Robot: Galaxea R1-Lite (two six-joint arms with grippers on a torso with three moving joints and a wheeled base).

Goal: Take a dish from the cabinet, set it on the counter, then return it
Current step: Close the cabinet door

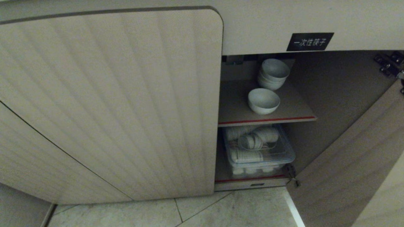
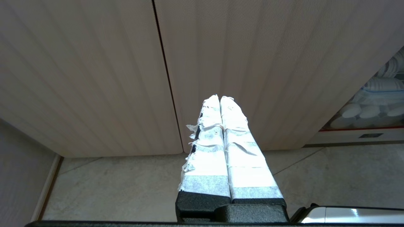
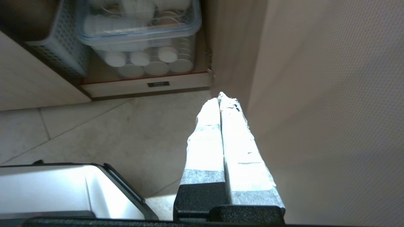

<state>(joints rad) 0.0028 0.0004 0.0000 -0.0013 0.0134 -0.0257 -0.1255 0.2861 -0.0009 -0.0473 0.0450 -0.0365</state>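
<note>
White dish point(image 1: 263, 100) sits on the cabinet point(image 1: 110, 104) shelf, well apart from the empty, pinched-closed right hand point(image 3: 220, 96).

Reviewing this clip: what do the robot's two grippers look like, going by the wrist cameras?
Both look alike. The left gripper and the right gripper each have two long, tapering fingers wrapped in white tape, frayed and torn near the tips, set on a black textured base. No cables or markings show.
</note>
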